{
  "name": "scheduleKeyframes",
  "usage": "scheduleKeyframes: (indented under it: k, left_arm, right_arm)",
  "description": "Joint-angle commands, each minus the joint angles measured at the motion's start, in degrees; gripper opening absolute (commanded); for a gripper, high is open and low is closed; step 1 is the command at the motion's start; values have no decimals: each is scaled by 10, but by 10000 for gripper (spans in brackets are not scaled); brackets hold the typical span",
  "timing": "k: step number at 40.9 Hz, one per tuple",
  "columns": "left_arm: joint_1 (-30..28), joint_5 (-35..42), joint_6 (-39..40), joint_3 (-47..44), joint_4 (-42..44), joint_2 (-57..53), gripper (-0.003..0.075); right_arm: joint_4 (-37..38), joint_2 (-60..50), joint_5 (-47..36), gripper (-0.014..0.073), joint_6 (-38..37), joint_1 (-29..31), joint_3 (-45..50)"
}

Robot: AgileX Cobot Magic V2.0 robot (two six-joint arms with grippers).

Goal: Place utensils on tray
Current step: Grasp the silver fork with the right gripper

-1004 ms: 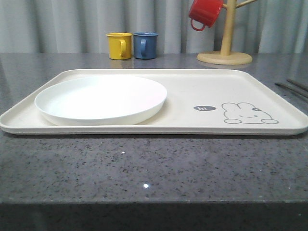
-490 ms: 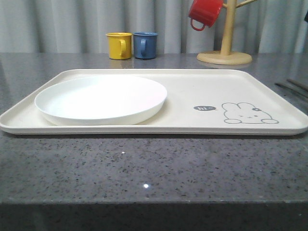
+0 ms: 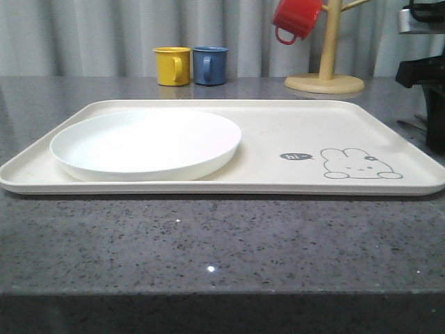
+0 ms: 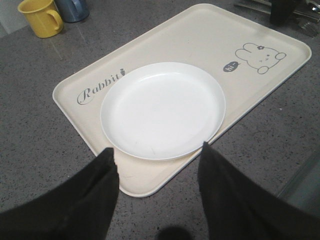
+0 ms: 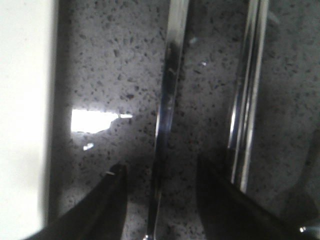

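Note:
The cream tray [image 3: 278,139] with its rabbit drawing lies across the table, a round white plate [image 3: 146,142] on its left half. The silver utensils lie on the counter just right of the tray; one handle tip [image 3: 409,124] peeks out beside my right arm [image 3: 425,73]. My right gripper [image 5: 160,165] is open and low over the counter, its fingers on either side of a slim silver handle [image 5: 167,95], the chopsticks [image 5: 247,100] just outside one finger. My left gripper [image 4: 157,148] hangs open above the tray's near corner [image 4: 150,185], holding nothing.
A yellow mug [image 3: 172,66] and a blue mug [image 3: 210,65] stand behind the tray. A wooden mug tree [image 3: 327,62] with a red mug [image 3: 295,19] stands at the back right. The tray's rim [image 5: 27,100] runs close beside my right gripper.
My right arm has come into the front view from the upper right and dropped down over the utensils beside the tray. Tray and plate have not moved.

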State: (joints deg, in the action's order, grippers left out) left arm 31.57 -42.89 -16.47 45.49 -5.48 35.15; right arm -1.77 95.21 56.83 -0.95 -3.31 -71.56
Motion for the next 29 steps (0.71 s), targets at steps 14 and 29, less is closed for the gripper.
scheduleKeyframes:
  k: [14, 29]
  left_arm:
    - [2, 47, 6, 15, -7, 1, 356]
    - [2, 48, 6, 15, -7, 1, 356]
  right_arm:
    - [-7, -11, 14, -28, 10, -1, -35]
    - [-43, -39, 100, -27, 10, -40, -107]
